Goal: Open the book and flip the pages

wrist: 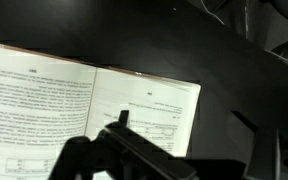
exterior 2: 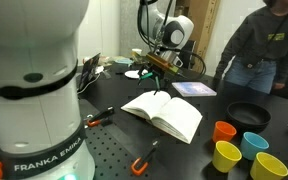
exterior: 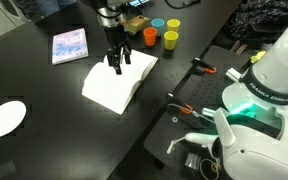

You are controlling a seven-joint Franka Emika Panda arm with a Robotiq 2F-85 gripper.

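Note:
The book (exterior: pixel 119 88) lies open on the black table, and both exterior views show its white pages (exterior 2: pixel 166 113). In the wrist view the pages (wrist: pixel 74 100) carry printed text and the right-hand page's edge (wrist: pixel 189 105) is in sight. My gripper (exterior: pixel 117 62) hangs over the far side of the open book, with fingers pointing down and spread apart. It also shows in an exterior view (exterior 2: pixel 158 80). In the wrist view the gripper (wrist: pixel 180 125) is open and holds nothing. I cannot tell whether a fingertip touches the paper.
A thin blue-pink booklet (exterior: pixel 69 45) lies behind the book. Coloured cups (exterior: pixel 160 35) stand nearby and show in an exterior view (exterior 2: pixel 239 148). There is also a white plate (exterior: pixel 4 117), a black bowl (exterior 2: pixel 250 115), my own base (exterior: pixel 254 100), orange-handled tools (exterior 2: pixel 144 158) and a person (exterior 2: pixel 264 50).

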